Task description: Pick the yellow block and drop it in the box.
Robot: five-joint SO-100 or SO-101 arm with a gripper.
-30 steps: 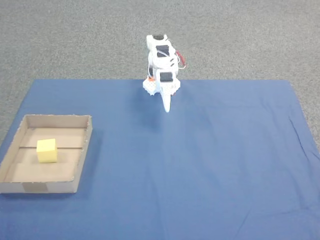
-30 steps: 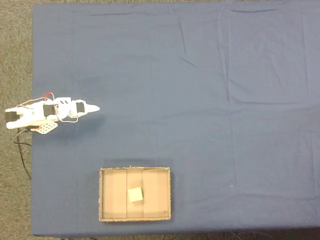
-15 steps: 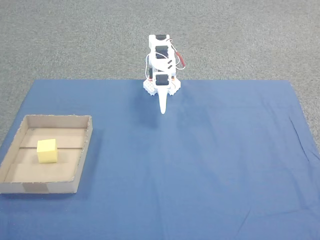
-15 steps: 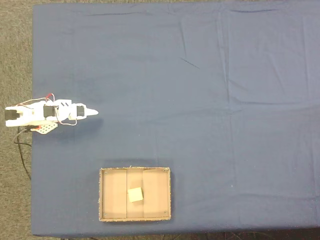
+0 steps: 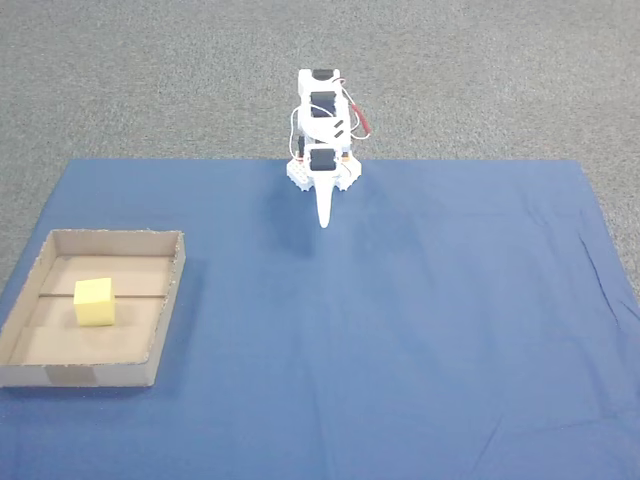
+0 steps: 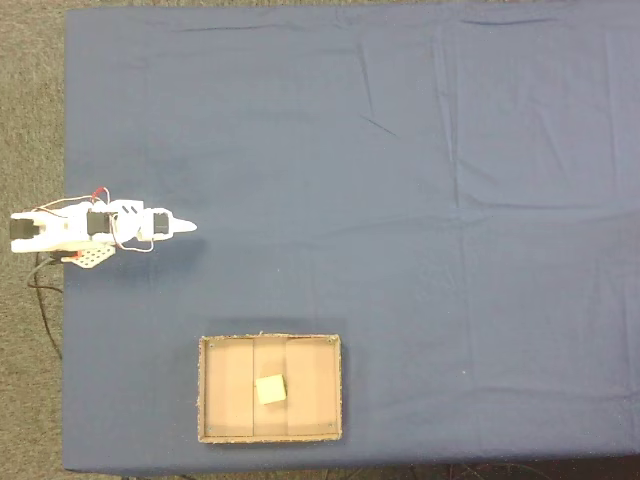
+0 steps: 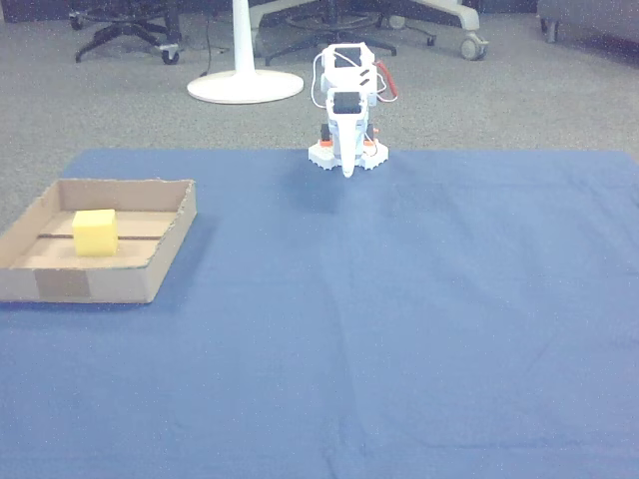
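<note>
resting in box (image 5: 165, 300): yellow block (image 5: 94, 302)

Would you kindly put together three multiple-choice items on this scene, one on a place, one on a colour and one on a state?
1. Where does the yellow block lie?
A. on the cloth
B. in the box
C. between the fingers

2. What colour is the cloth?
A. blue
B. green
C. red

3. How is the gripper?
A. clamped on the block
B. shut and empty
C. resting inside the box

Key:
1 B, it sits on the box floor.
2 A, blue in every view.
3 B, its fingers meet in a point by the base, far from the box.
</note>
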